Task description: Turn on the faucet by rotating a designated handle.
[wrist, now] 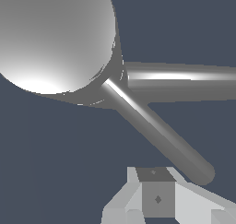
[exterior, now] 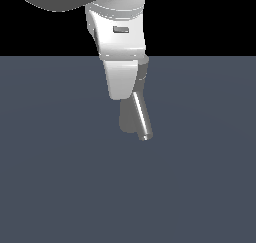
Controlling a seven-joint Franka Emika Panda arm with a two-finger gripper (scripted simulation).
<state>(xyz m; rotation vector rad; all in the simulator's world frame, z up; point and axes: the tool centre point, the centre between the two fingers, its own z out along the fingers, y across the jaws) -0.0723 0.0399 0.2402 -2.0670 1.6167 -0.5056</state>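
Observation:
In the wrist view I look down on the faucet's round cap (wrist: 55,34). The thick spout (wrist: 184,82) runs away from under it. The slimmer handle (wrist: 161,135) juts from the cap's rim and its free end lies just beside my gripper (wrist: 157,197). The jaws stand together with no gap showing and nothing between them. I cannot tell whether they touch the handle. In the exterior view my white arm (exterior: 120,62) covers the faucet's top. Only the grey column (exterior: 127,119) and the slanted spout (exterior: 142,117) with its bright tip show. The handle is hidden there, but a white finger shows below the hand.
A flat blue-grey floor (exterior: 65,177) spreads around the faucet in both views. The background beyond it is black. No other objects show.

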